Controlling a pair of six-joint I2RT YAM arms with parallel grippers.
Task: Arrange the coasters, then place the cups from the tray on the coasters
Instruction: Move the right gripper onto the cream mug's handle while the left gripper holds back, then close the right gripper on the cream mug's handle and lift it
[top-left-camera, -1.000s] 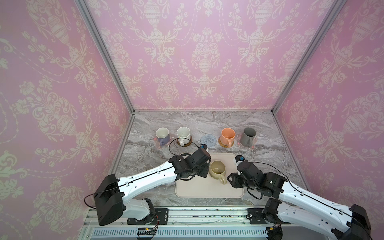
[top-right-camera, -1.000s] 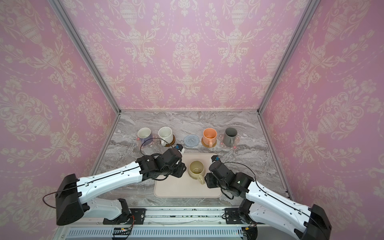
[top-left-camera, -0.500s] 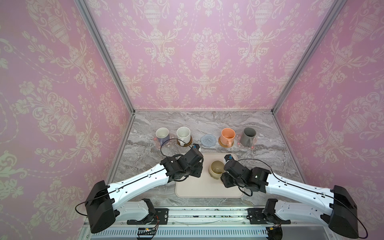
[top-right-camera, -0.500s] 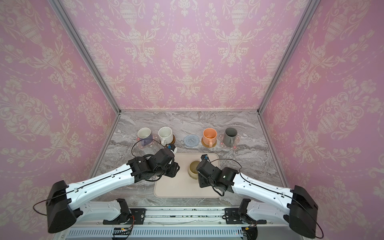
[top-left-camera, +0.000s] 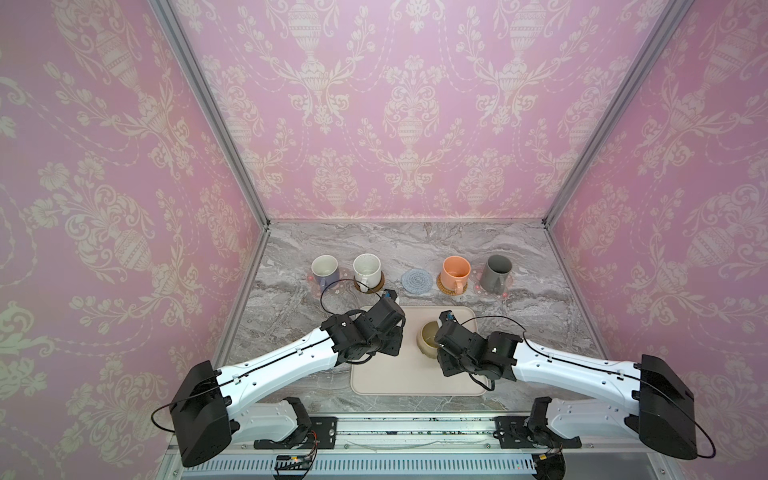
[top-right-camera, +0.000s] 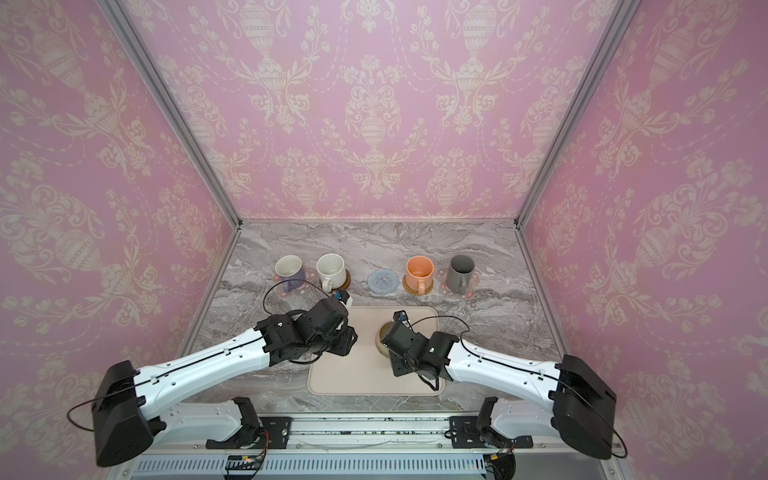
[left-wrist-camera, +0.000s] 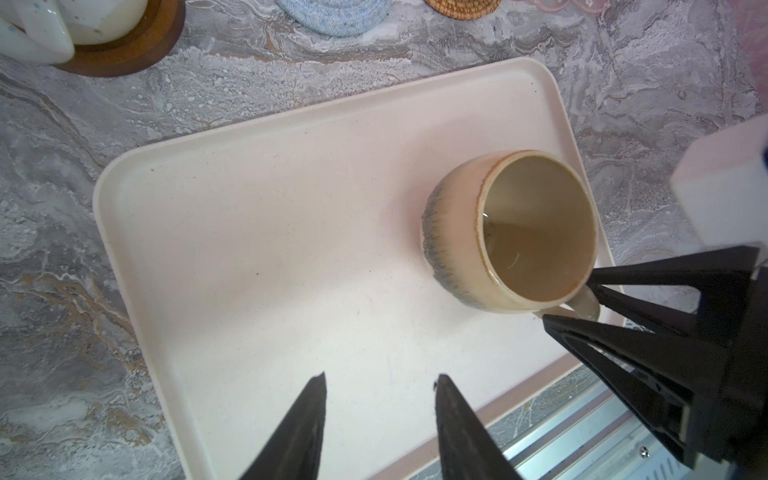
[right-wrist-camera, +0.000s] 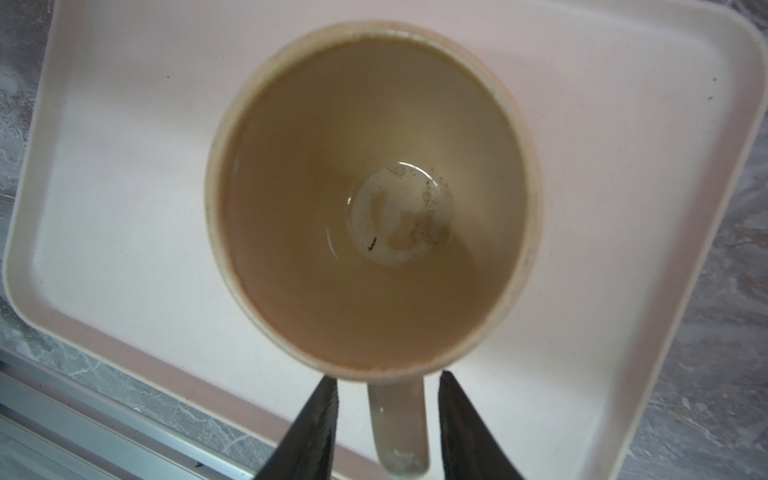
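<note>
Because the wrist housings cover the fingers in both top views, the jaw states are read from the wrist views. The right gripper (right-wrist-camera: 387, 378) has its jaws spread on either side of the handle (right-wrist-camera: 399, 424) of the cream mug (right-wrist-camera: 374, 199), with a gap on each side. The left gripper (left-wrist-camera: 380, 378) hangs over the bare floor of the tray (left-wrist-camera: 270, 249), jaws spread, holding nothing. The cream mug stands upright on the tray. Only the left wrist view shows the grey streaks on its outer wall. Only the right wrist view shows the dark specks at its bottom, and its rim is blurred there. Beyond the tray, the lavender mug (top-left-camera: 325, 268), white mug (top-left-camera: 367, 268), peach mug (top-left-camera: 456, 270) and grey mug (top-left-camera: 496, 272) each stand on a coaster. The blue-grey coaster (top-left-camera: 416, 281) lies bare between the white and peach mugs. The left wrist view cuts off the wooden coaster (left-wrist-camera: 137, 45).
</note>
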